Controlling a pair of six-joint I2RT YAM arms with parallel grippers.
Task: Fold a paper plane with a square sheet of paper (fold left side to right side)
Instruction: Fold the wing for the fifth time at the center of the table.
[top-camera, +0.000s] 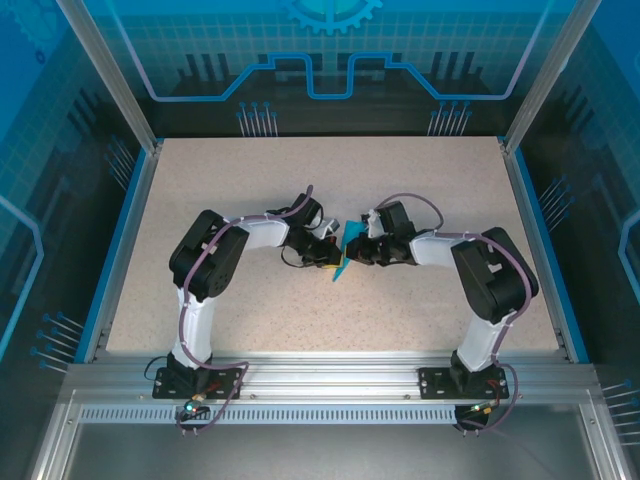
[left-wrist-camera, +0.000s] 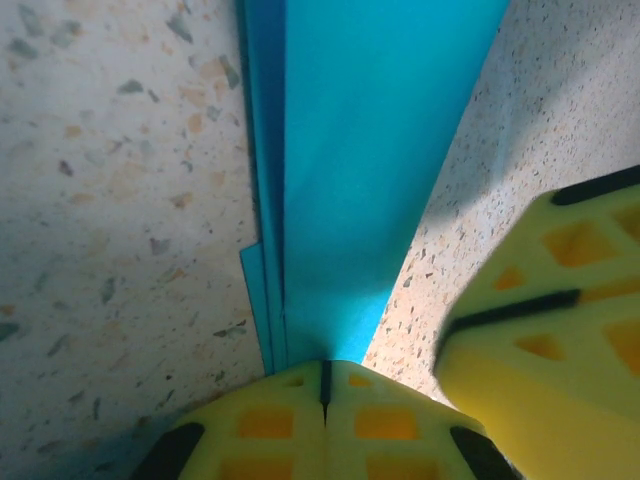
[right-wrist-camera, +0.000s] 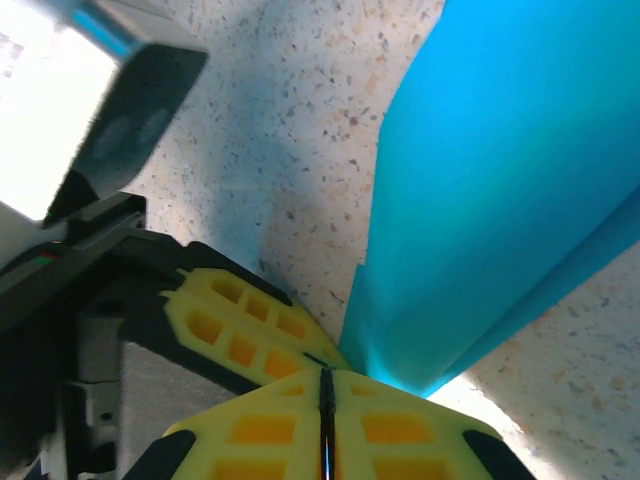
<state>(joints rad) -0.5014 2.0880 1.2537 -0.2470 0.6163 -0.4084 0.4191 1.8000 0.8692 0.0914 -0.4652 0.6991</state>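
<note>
The bright-blue sheet of paper (top-camera: 343, 262) is folded into a narrow layered wedge and sits between both grippers at the table's middle. In the left wrist view the paper (left-wrist-camera: 370, 150) widens away from my left gripper (left-wrist-camera: 325, 368), whose yellow fingers are shut on its narrow end, with creased layers along its left edge. My right gripper (right-wrist-camera: 325, 372) is shut too, and the paper (right-wrist-camera: 500, 200) rises from its tips up to the right. From above, the left gripper (top-camera: 328, 258) and the right gripper (top-camera: 356, 250) almost touch.
The right gripper's yellow fingers (left-wrist-camera: 560, 340) crowd the left wrist view at lower right. The left gripper's fingers (right-wrist-camera: 245, 325) and black body lie close on the left in the right wrist view. The speckled beige table (top-camera: 250, 190) is bounded by blue rails and an aluminium frame.
</note>
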